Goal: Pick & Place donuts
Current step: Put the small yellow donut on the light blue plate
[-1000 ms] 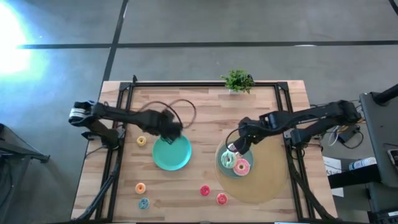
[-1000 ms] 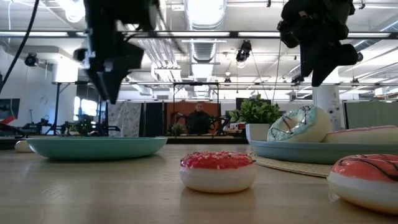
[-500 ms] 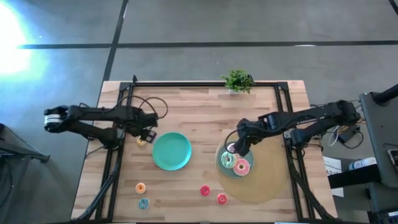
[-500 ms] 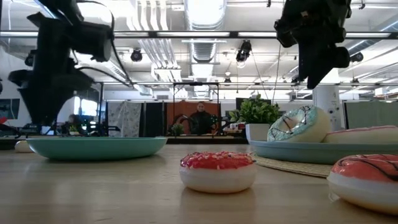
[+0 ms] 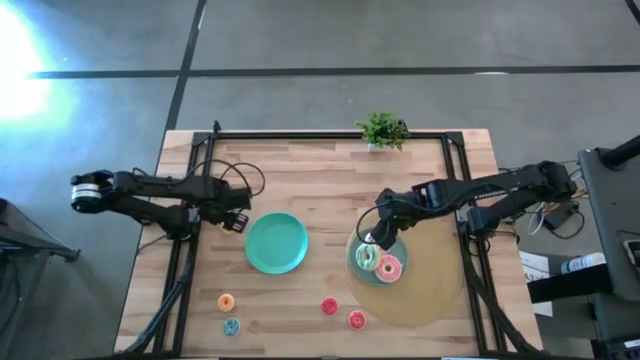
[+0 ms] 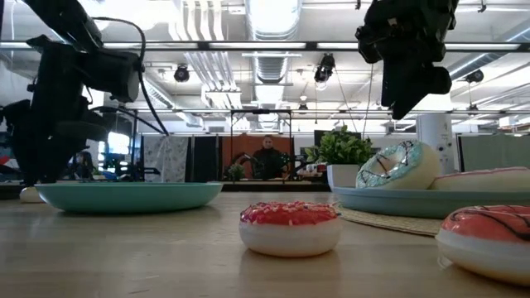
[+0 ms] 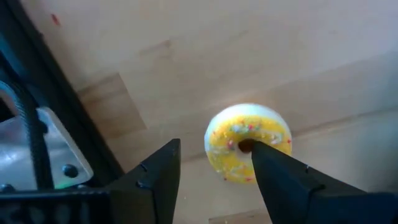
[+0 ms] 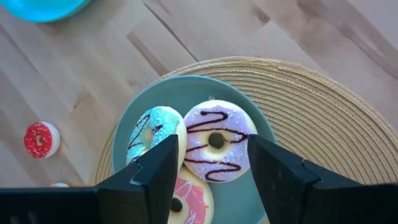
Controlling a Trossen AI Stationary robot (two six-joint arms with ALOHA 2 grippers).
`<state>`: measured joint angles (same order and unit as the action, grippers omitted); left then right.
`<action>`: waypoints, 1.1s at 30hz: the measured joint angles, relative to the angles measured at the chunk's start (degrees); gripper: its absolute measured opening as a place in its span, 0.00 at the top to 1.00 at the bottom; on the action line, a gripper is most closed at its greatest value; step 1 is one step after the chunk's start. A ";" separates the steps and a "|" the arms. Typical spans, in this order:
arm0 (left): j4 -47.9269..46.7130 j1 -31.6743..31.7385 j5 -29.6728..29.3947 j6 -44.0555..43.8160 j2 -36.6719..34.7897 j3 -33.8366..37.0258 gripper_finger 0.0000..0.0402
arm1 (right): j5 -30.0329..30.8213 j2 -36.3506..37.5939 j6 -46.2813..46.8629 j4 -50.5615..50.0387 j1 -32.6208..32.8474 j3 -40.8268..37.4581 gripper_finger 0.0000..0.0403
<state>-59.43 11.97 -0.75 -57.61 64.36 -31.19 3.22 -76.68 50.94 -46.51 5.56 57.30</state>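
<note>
Left gripper (image 7: 211, 180): fingers spread and empty, poised above the yellow donut (image 7: 247, 149) on the bare wood beside the empty teal plate (image 5: 276, 243).
Right gripper (image 8: 208, 168): jaws apart, holding nothing, above the filled plate (image 8: 180, 87) on the woven mat (image 8: 323, 124).
Already plated: a teal donut (image 8: 149, 134), a white-purple donut (image 8: 216, 140) and a pink donut (image 8: 180, 202).
Loose on the table: an orange donut (image 5: 226, 302), a small teal donut (image 5: 231, 326) and two red donuts (image 5: 329, 307).
Step in hand: apparently lining up on the yellow donut.
Next move: likely a straight descent, one finger each side of the ring, then closing.
</note>
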 joint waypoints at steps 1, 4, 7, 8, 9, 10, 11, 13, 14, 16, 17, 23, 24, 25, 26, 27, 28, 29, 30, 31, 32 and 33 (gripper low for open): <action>0.46 0.00 0.25 0.00 0.00 0.30 0.58 | 0.00 -0.02 -0.01 0.03 0.00 0.00 0.54; 1.65 0.00 0.94 0.00 0.00 1.29 0.61 | 0.01 0.00 0.00 0.21 0.05 0.00 0.54; 4.15 0.00 2.14 0.00 0.00 2.35 0.66 | 0.13 0.00 0.00 0.23 0.05 0.00 0.54; 5.45 0.04 2.73 -0.16 0.00 2.73 0.69 | 0.25 0.00 0.00 0.23 0.05 0.00 0.54; 6.68 0.02 3.13 -0.48 0.00 3.09 0.71 | 0.28 0.00 0.00 0.27 0.05 0.00 0.54; 7.75 0.03 3.27 -0.91 0.00 3.43 0.74 | 0.35 0.00 -0.01 0.31 0.05 0.00 0.54; 8.71 0.03 3.33 -1.12 0.00 3.67 0.77 | 0.44 0.00 0.00 0.35 0.03 0.00 0.54; 11.22 0.02 3.64 -1.63 0.00 3.86 0.83 | 0.47 0.00 0.00 0.42 -0.02 0.00 0.54; 11.75 0.00 3.63 -1.72 0.00 3.92 0.86 | 0.47 0.00 0.00 0.40 0.00 0.00 0.54; 11.87 0.00 3.48 -2.01 0.00 3.94 0.92 | 0.46 0.00 0.00 0.42 0.00 0.00 0.54; 11.96 0.00 3.29 -2.10 0.00 3.75 0.95 | 0.46 0.00 0.00 0.40 0.00 0.00 0.54; 11.86 0.00 0.37 -1.17 -0.11 -0.03 0.99 | 0.46 0.00 0.02 0.42 0.03 0.00 0.54; 11.94 0.00 -0.07 -0.95 -0.11 -0.94 1.00 | 0.46 0.00 0.02 0.42 0.05 0.00 0.54; 11.92 0.00 -0.40 -0.85 -0.11 -1.79 1.00 | 0.46 0.00 0.02 0.42 0.05 0.00 0.54; 11.90 0.00 -0.65 -0.77 -0.11 -2.73 1.00 | 0.46 0.00 0.02 0.42 0.05 0.00 0.54; 12.02 0.00 -0.86 -0.43 -0.11 -3.73 1.00 | 0.46 0.00 0.02 0.42 0.05 0.00 0.54; 12.50 -0.13 -0.96 0.30 -0.11 -4.64 1.00 | 0.46 0.00 0.02 0.42 0.05 0.00 0.54; 13.57 -0.46 -1.10 1.18 -0.11 -5.64 1.00 | 0.46 0.00 0.02 0.42 0.05 0.00 0.54; 14.84 -0.85 -1.10 1.81 -0.11 -6.54 1.00 | 0.46 0.00 0.02 0.42 0.05 0.00 0.54; 15.95 -1.20 -1.04 2.06 -0.09 -7.42 1.00 | 0.47 0.00 0.02 0.42 0.05 0.00 0.54; 16.97 -1.56 -0.93 2.42 -0.09 -8.21 1.00 | 0.47 0.00 0.02 0.42 0.04 0.00 0.54; 17.97 -1.93 -0.52 2.61 -0.09 -8.83 1.00 | 0.48 0.00 0.02 0.43 0.02 0.00 0.54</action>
<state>-41.46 10.03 -1.27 -55.00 64.27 -40.02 3.70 -76.69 50.96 -46.08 5.58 57.30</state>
